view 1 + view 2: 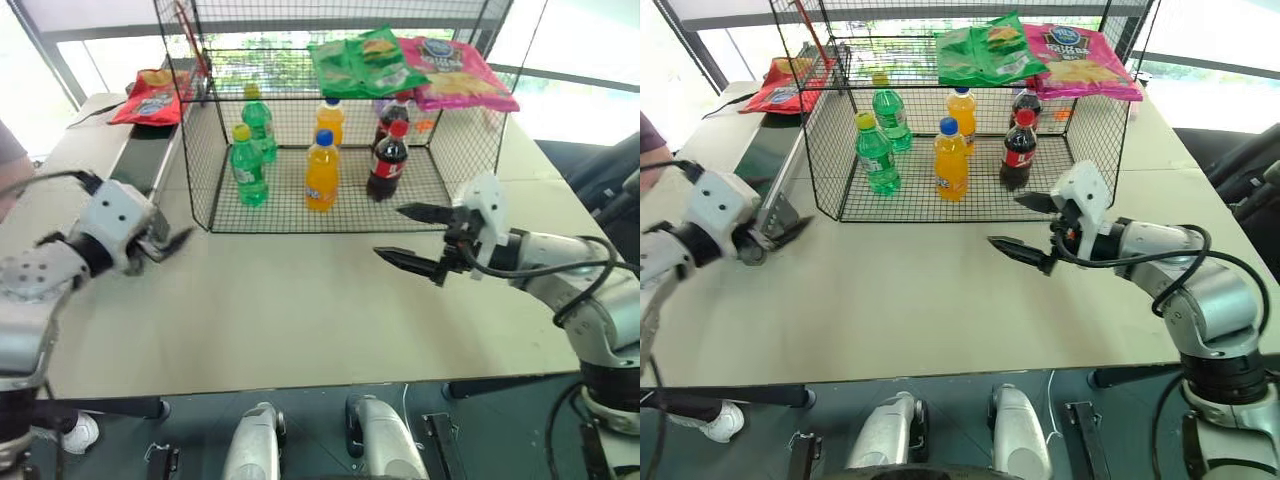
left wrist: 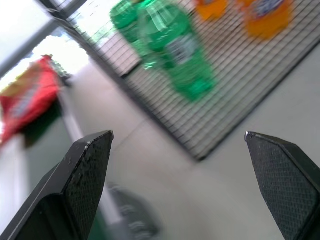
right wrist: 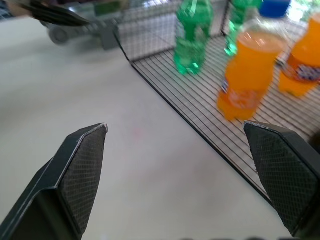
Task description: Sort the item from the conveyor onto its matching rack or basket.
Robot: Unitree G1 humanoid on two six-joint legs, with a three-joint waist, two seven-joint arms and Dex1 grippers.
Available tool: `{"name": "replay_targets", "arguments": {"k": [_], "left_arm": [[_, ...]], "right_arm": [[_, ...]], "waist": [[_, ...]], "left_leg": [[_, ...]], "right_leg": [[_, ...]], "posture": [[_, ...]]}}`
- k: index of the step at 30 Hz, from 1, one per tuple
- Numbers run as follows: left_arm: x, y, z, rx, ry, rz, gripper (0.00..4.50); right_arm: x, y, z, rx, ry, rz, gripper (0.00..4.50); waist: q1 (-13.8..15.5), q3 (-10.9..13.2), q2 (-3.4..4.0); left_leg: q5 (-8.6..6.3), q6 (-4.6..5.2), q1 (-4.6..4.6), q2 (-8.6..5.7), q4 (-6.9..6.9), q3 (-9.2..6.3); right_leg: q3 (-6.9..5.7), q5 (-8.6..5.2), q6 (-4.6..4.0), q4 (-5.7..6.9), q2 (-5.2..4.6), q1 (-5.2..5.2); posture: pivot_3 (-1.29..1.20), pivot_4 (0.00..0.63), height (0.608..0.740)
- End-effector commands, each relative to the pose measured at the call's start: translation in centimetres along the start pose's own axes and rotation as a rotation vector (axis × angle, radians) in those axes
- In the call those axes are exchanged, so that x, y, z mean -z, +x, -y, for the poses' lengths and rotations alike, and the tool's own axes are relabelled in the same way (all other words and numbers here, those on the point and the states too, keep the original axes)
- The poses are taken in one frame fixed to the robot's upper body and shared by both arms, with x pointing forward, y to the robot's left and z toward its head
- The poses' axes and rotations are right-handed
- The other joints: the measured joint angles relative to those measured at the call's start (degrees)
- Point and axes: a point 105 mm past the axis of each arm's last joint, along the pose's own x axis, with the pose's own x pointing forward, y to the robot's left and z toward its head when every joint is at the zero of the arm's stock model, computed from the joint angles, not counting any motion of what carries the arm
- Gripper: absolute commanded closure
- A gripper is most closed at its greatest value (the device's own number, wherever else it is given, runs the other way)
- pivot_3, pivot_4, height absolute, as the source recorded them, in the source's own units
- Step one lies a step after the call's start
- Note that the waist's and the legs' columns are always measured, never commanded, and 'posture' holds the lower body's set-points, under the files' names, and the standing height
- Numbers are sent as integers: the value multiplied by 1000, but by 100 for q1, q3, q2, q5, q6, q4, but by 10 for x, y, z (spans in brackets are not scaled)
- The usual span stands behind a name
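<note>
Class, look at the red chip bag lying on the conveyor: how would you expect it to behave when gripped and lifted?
The red chip bag looks puffed and flat-lying, so it is probably light and will likely sag or crumple where pinched. Its shiny film suggests it may slip between fingers. It lies flat on the conveyor, so rolling seems unlikely.

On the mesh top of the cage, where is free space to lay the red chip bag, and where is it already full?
The cage's top shelf is bare on its left part, between the left edge and the green chip bags. The right part is crowded: the green bags and the pink chip bag cover it. The red chip bag lies on the conveyor.
</note>
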Motion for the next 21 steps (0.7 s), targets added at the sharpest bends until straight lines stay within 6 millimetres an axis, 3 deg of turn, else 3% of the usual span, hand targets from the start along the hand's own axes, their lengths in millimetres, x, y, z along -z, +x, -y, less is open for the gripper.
{"name": "replay_targets", "arguments": {"k": [1,4,7,21], "left_arm": [[8,-8,-37,-119,286,-45,73],[23,-13,-49,-136,446,-116,73],[36,-12,-48,-120,507,-157,73],[59,29,-30,-55,540,-176,73]], "right_arm": [[-19,15,-24,-84,-30,71,0],[-19,19,-26,-87,-25,73,0],[-18,18,-21,-69,-35,63,0],[-3,-3,2,29,-94,-27,0]], "waist": [[23,0,3],[57,0,3],[64,0,3],[51,-3,-2]], "left_leg": [[0,0,0,2,-4,0],[-1,-1,-8,2,-10,9],[-1,-2,-21,-9,-9,21],[1,0,-24,-14,1,28]], "right_leg": [[-1,0,-1,1,0,-4],[-1,-1,-1,-4,-7,-10],[-2,0,-1,-13,-26,-15],[-9,3,6,6,-31,-17]], "posture": [[0,150,740],[0,150,740],[0,150,740],[0,150,740]]}}
